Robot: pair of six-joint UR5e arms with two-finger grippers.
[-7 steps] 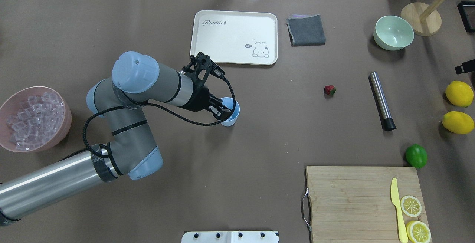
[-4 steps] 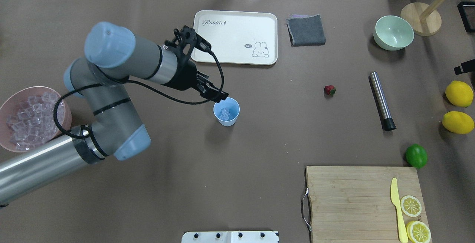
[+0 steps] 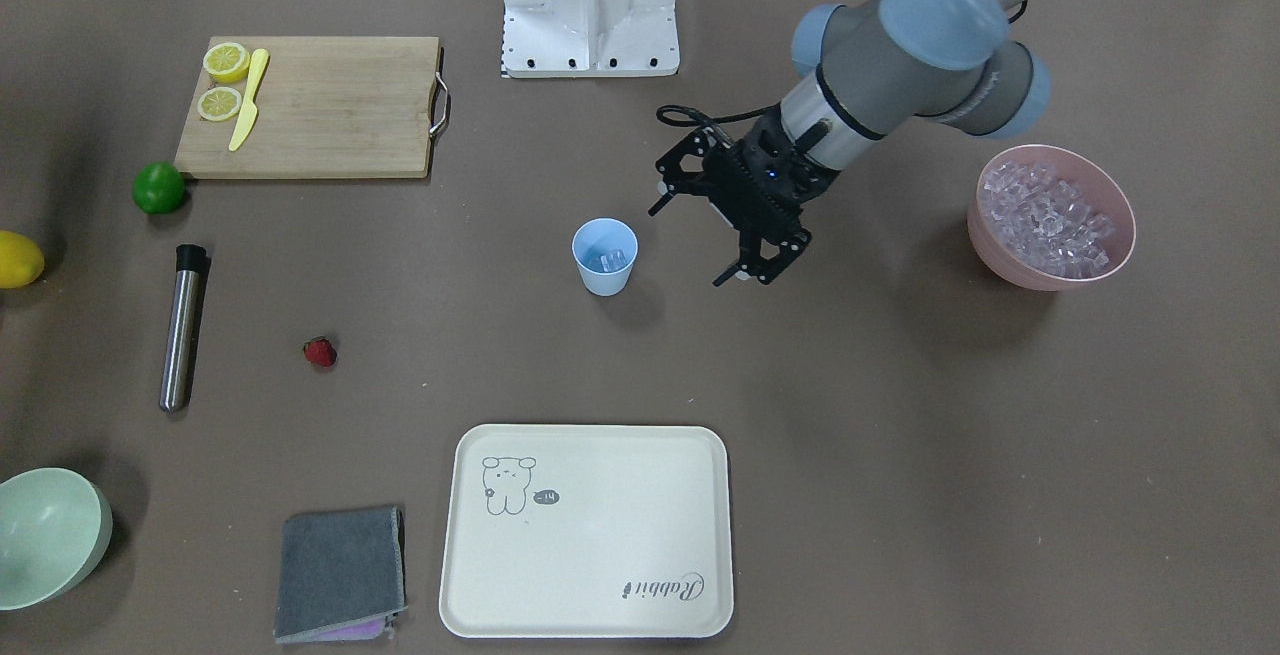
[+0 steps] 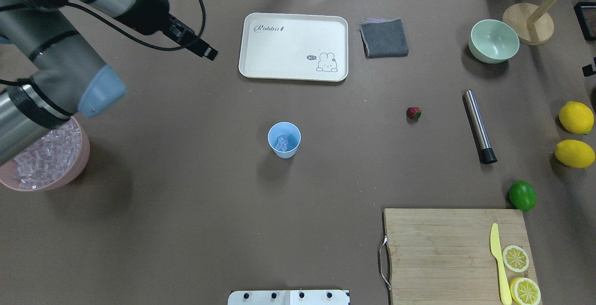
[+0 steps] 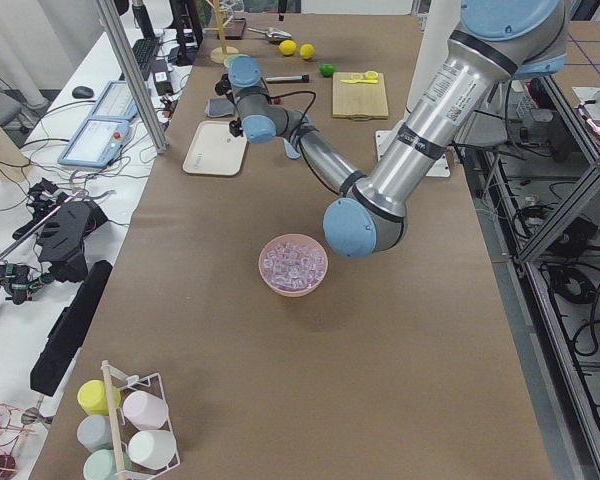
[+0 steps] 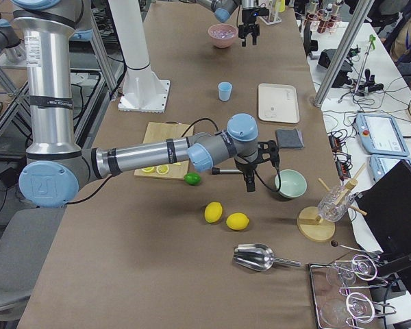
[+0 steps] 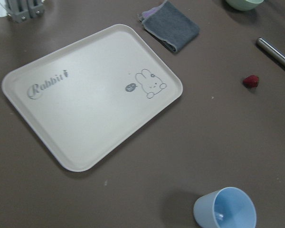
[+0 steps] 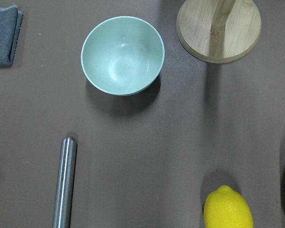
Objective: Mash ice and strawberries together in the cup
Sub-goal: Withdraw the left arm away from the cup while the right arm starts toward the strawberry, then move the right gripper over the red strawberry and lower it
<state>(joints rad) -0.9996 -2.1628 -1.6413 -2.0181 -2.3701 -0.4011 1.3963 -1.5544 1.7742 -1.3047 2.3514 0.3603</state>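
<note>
The light blue cup (image 4: pixel 284 139) (image 3: pixel 604 255) stands upright mid-table with a few ice (image 4: pixel 281 143) (image 3: pixel 608 260) cubes inside. More ice (image 3: pixel 1050 213) fills the pink bowl (image 3: pixel 1000 260). The strawberry (image 4: pixel 413 113) (image 3: pixel 320 352) (image 7: pixel 251 81) lies alone on the table, well away from the cup. My left gripper (image 3: pixel 690 245) hangs open and empty in the air, off to the cup's bowl side. My right gripper (image 6: pixel 250 185) hovers between the pale green bowl and the metal rod; it is open.
A cream tray (image 4: pixel 293 46) and a grey cloth (image 4: pixel 384 37) lie at the far side. A steel rod (image 4: pixel 479 125), pale green bowl (image 4: pixel 493 41), two lemons (image 4: pixel 576 117), a lime (image 4: pixel 522 195) and a cutting board (image 4: pixel 456 254) with knife and lemon slices occupy the right.
My left gripper was over the cup's mouth, then rose and pulled back toward the far left. The ice cubes now show uncovered inside the cup.
</note>
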